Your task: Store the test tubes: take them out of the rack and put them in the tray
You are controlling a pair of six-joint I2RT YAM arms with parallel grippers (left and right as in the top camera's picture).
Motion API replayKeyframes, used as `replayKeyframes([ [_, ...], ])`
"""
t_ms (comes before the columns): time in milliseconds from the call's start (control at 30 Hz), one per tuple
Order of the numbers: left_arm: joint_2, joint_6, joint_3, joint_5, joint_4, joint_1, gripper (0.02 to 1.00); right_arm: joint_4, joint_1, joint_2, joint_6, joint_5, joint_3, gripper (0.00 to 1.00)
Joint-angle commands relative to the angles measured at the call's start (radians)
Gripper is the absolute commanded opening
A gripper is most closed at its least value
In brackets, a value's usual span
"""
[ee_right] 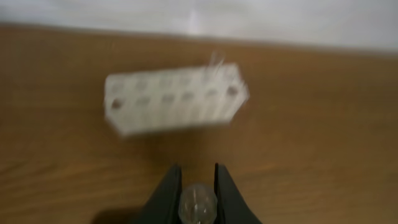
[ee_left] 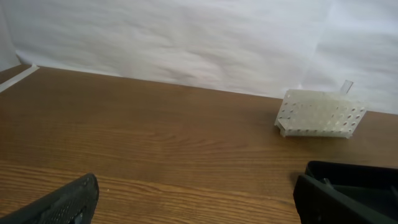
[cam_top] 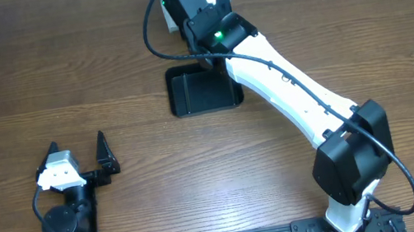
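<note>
One tube [ee_right: 198, 206] is gripped between the right gripper's [ee_right: 198, 180] jaws, with the rack [ee_right: 174, 99] just ahead of them. Transfer step judged underway; a carry back to the tray [cam_top: 187, 98] is called for. Left gripper [cam_top: 79, 150] jaws are spread apart, nothing between them.

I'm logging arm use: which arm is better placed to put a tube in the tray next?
Right. Its end effector is shut on a tube, beside the rack and close to the tray. The left end effector sits open near its base, holding nothing.
</note>
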Motion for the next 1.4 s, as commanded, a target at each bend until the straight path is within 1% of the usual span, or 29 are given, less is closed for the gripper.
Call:
replayKeyframes([
  [33,-0.006,0.015,-0.004,0.013,-0.004,0.005,0.998,-0.063,0.003,-0.016,0.217,-0.146,0.007,0.009],
  [200,-0.006,0.015,-0.004,0.013,-0.004,0.005,0.998,-0.124,-0.013,0.027,0.296,-0.221,0.005,0.012],
  [233,-0.006,0.015,-0.004,0.013,-0.004,0.005,0.996,-0.140,-0.018,0.042,0.298,-0.256,0.005,0.012],
  [367,-0.006,0.015,-0.004,0.013,-0.004,0.005,0.998,-0.182,-0.028,0.086,0.299,-0.330,0.005,0.005],
  [567,-0.006,0.015,-0.004,0.013,-0.004,0.005,0.998,-0.226,-0.042,0.135,0.301,-0.352,0.005,0.014],
  [733,-0.006,0.015,-0.004,0.013,-0.004,0.005,0.998,-0.237,-0.047,0.156,0.302,-0.397,0.005,0.016],
  [1033,-0.006,0.015,-0.004,0.013,-0.004,0.005,0.998,-0.236,-0.055,0.187,0.301,-0.398,0.005,0.025],
  [1233,-0.006,0.015,-0.004,0.013,-0.004,0.005,0.998,-0.217,-0.054,0.219,0.302,-0.445,0.005,0.027],
  [1400,-0.006,0.015,-0.004,0.013,-0.004,0.005,0.998,-0.199,-0.053,0.227,0.302,-0.450,0.005,0.038],
])
